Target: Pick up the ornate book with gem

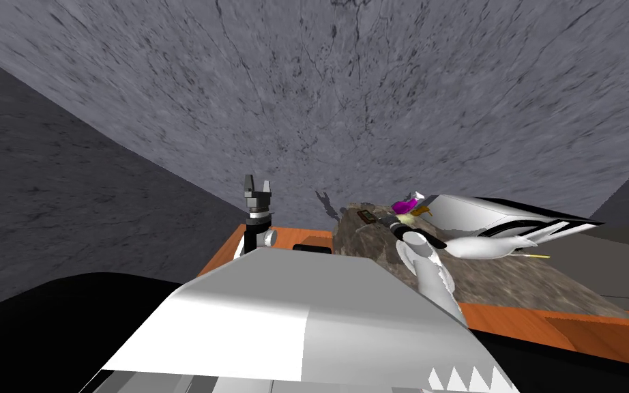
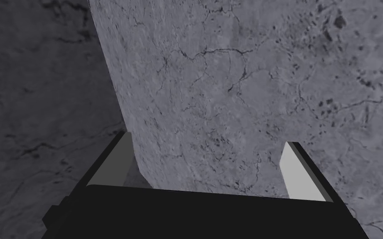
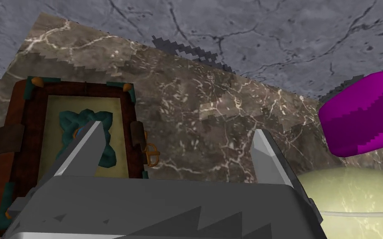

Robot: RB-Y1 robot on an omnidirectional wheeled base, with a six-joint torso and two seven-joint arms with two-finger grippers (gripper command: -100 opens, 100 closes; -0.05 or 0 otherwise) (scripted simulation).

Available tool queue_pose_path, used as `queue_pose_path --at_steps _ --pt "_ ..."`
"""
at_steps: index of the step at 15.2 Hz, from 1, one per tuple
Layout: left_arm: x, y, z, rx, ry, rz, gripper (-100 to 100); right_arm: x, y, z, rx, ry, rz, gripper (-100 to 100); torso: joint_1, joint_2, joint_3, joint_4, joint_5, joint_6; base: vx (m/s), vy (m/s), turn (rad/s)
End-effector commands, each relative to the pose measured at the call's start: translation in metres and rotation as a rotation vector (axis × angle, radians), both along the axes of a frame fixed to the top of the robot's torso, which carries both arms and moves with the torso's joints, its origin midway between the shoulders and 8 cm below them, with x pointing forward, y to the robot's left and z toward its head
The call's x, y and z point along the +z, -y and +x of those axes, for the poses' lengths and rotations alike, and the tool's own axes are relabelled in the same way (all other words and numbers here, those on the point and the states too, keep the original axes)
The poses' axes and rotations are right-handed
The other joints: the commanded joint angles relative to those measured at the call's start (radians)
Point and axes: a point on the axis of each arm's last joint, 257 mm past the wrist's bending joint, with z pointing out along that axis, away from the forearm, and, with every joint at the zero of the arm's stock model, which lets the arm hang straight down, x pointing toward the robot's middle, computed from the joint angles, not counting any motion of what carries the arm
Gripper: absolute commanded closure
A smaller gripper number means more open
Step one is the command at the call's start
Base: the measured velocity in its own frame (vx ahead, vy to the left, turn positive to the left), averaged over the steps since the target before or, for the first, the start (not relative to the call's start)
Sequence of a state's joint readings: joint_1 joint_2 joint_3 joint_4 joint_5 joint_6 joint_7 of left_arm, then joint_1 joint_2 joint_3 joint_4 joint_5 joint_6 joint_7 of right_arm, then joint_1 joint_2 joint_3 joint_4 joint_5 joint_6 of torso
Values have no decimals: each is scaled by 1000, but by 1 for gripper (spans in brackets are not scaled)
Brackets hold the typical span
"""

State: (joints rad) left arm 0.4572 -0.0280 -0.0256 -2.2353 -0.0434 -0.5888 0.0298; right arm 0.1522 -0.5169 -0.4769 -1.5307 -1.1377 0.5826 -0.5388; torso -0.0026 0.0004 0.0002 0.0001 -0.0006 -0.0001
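Book [image 3: 53, 124]: lay flat on desk [image 3: 211, 103], beyond one finger of our right claw [image 3: 178, 128], spread wide, we judged, to straddle it. Left claw [image 2: 207, 139]: spread, idle.

Text: none readable | labels, brands, numbers, signs: none legible | ornate book [image 3: 57, 112] cover: teal emblem, no lettering readable

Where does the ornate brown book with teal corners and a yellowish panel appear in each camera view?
Head view: the ornate brown book lies small on the brown marble slab, left of the magenta block.
Right wrist view: large, flat on the slab, partly behind one finger of the open right gripper.
Left wrist view: the open left gripper is aimed elsewhere.
Shared landmark: the magenta block, in both book views.
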Motion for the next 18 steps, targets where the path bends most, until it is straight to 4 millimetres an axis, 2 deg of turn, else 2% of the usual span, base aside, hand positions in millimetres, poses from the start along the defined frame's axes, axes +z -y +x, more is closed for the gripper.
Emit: queue_pose_path --at_steps 1,2,4,6,7,8,12,14,15,18 --pt "0 0 0 0 0 0 0 -4 -2 -1 3 -11 40 -100 0 0 0 0 0 0 -11 -24 39" --pt "0 0 0 0 0 0 0 -8 3 -4 -14 -17 116 -100 0 0 0 0 0 0 -12 -23 224" --pt "0 0 0 0 0 0 0 -10 0 -4 -4 -26 127 -100 0 0 0 0 0 0 -16 -21 6" --pt "0 0 0 0 0 0 0 -15 1 -8 -10 -39 212 -100 0 0 0 0 0 0 -17 -30 106" --pt "0 0 0 0 0 0 0 -17 7 -11 -32 -40 272 -100 0 0 0 0 0 0 -20 -45 144" --pt "0 0 0 0 0 0 0 -18 1 -11 -18 -46 292 -100 -1 0 0 0 0 0 -23 -47 127" --pt "0 0 0 0 0 0 0 -24 3 -18 -33 -56 435 -100 0 0 0 0 0 0 -17 -34 78" --pt "0 0 0 0 0 0 0 -25 -2 -19 -20 -63 447 -100 -1 0 0 0 0 0 -19 -39 79" --pt "0 0 0 0 0 0 0 -27 -2 -22 -24 -65 517 -100 -1 0 0 0 0 0 -13 -36 91" --pt "0 0 0 0 0 0 0 -28 -5 -26 -21 -70 584 -100 -1 0 0 0 0 0 -17 -39 97"
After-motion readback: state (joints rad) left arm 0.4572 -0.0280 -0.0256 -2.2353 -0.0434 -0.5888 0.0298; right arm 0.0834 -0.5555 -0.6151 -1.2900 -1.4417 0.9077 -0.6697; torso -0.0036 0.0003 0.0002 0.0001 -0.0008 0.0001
